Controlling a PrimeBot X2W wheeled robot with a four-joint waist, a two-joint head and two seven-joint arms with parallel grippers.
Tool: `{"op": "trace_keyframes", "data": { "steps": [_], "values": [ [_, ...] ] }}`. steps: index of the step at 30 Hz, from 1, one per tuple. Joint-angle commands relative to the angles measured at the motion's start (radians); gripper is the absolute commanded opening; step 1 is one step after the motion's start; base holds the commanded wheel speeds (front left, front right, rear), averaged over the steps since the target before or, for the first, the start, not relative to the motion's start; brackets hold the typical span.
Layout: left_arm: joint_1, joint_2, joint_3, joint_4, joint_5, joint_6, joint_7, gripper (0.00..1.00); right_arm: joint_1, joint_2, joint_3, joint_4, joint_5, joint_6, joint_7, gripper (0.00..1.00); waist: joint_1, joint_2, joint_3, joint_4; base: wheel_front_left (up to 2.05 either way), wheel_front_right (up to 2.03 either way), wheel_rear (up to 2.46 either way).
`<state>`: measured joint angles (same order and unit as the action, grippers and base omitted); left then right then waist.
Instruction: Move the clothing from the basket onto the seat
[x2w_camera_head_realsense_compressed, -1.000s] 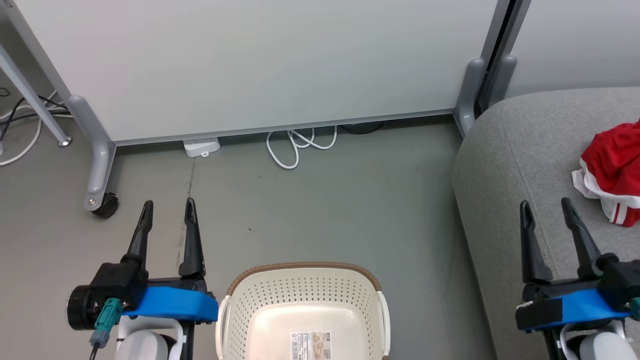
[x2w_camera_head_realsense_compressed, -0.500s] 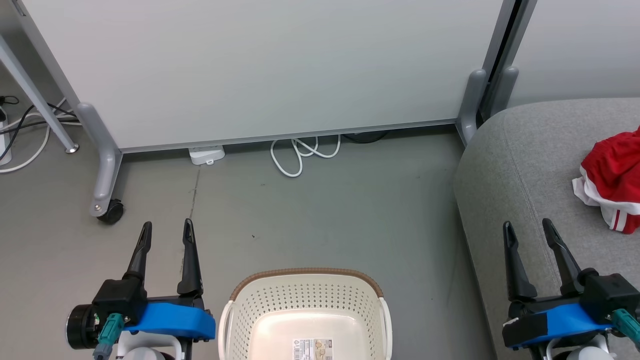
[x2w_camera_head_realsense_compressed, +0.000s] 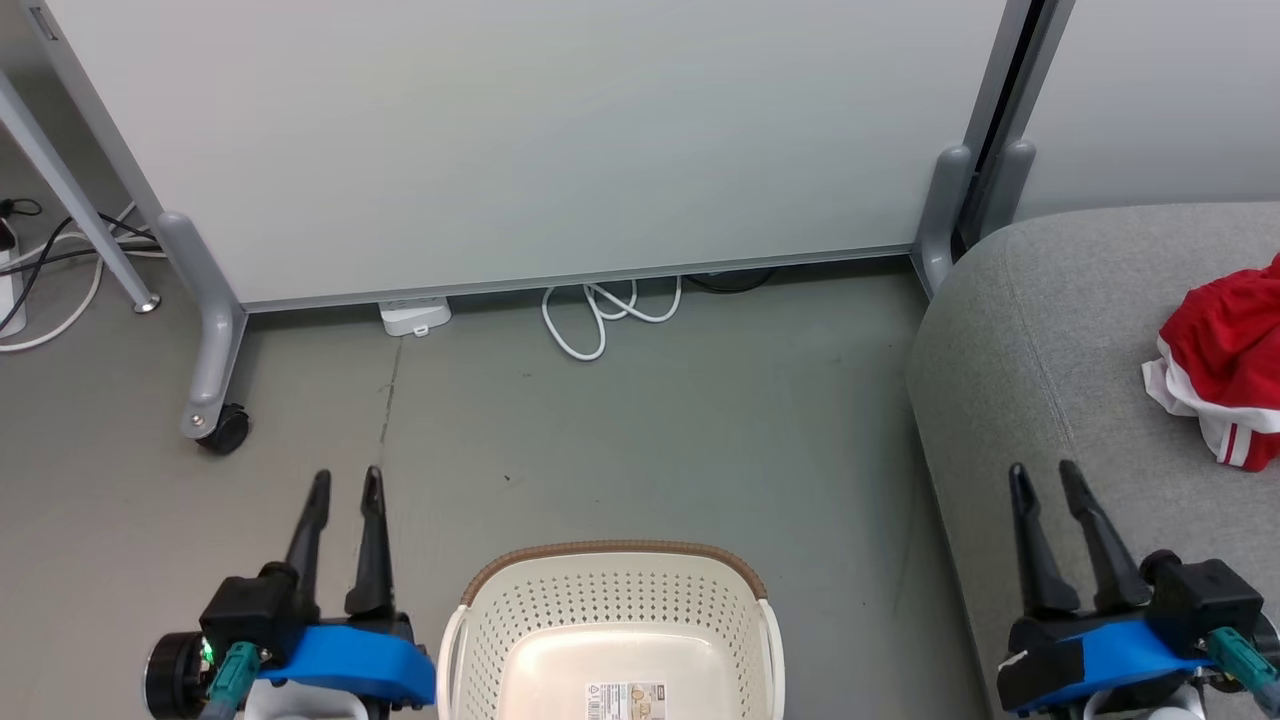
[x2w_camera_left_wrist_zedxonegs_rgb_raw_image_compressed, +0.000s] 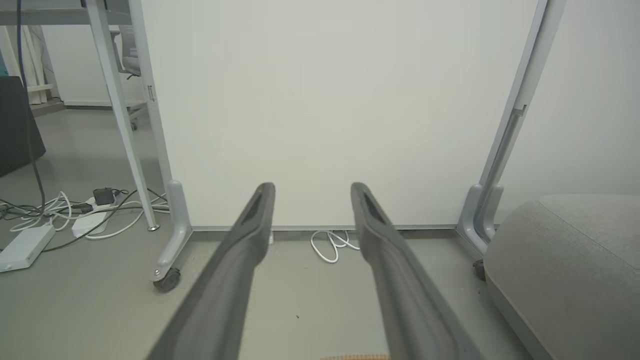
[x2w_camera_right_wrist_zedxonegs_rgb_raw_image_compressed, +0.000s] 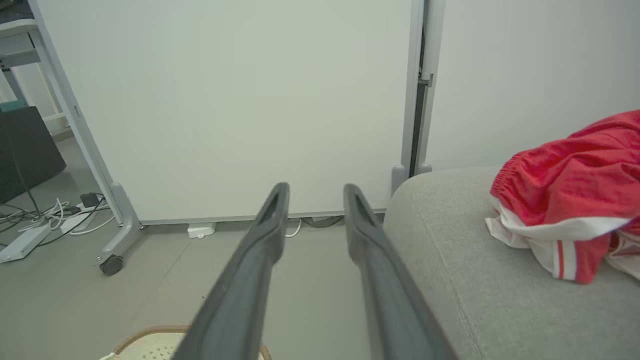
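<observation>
grey floor (x2w_camera_head_realsense_compressed: 650, 430), white partition (x2w_camera_head_realsense_compressed: 520, 130), cables (x2w_camera_head_realsense_compressed: 612, 303); red clothing (x2w_camera_head_realsense_compressed: 1225, 350) on grey seat (x2w_camera_head_realsense_compressed: 1040, 340); both jaws parted, empty.

left gripper (x2w_camera_head_realsense_compressed: 347, 482) and right gripper (x2w_camera_head_realsense_compressed: 1042, 472) point forward, jaws parted, empty.

Shows basket (x2w_camera_head_realsense_compressed: 610, 552) at bottom centre on grey floor (x2w_camera_head_realsense_compressed: 700, 420), cream with brown rim, with a label (x2w_camera_head_realsense_compressed: 625, 700) on its bare bottom. Just left of it, finds left gripper (x2w_camera_head_realsense_compressed: 346, 478) above the floor, jaws apart, gripping nothing. At lower right, finds right gripper (x2w_camera_head_realsense_compressed: 1042, 472) over the near edge of the seat (x2w_camera_head_realsense_compressed: 1030, 330), jaws likewise apart and holding nothing. Further right on the seat, well apart from that gripper, has clothing (x2w_camera_head_realsense_compressed: 1235, 350) in a crumpled red heap with white trim, cut by the view's edge. Behind, takes in a pale panel (x2w_camera_head_realsense_compressed: 560, 140) on grey legs, one caster (x2w_camera_head_realsense_compressed: 222, 428), a looped white cable (x2w_camera_head_realsense_compressed: 600, 310) and a white box (x2w_camera_head_realsense_compressed: 413, 316) at its foot.
</observation>
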<state>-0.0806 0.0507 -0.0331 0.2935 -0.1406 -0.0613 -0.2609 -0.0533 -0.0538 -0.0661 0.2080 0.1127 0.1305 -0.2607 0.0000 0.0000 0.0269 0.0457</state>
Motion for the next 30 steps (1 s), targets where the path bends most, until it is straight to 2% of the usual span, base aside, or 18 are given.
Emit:
{"op": "trace_keyframes", "data": {
  "steps": [1,4,16,30],
  "values": [
    [0.003,-0.001,0.002,0.007,-0.004,0.000,0.003,0.00,0.000,0.000,-0.002,0.008,0.004,0.000,0.002,0.00,0.0001,0.0000,0.000,0.000,0.00,0.00,0.00],
    [0.033,-0.002,-0.002,0.037,0.000,0.000,0.004,0.00,0.012,0.002,0.000,0.038,0.000,0.000,0.003,0.00,0.0000,0.0000,0.000,0.000,0.00,0.00,0.00],
    [0.019,-0.002,0.025,0.025,-0.237,-0.012,0.067,0.00,-0.002,0.002,-0.011,0.039,0.242,0.000,0.066,0.00,0.0000,0.0000,-0.003,-0.005,0.00,0.00,0.00],
    [0.010,-0.001,0.046,0.009,-0.460,-0.022,0.121,0.00,-0.013,0.002,-0.017,0.036,0.468,0.000,0.120,0.00,0.0000,0.0000,-0.005,-0.009,0.00,0.00,0.00]
  ]
}}
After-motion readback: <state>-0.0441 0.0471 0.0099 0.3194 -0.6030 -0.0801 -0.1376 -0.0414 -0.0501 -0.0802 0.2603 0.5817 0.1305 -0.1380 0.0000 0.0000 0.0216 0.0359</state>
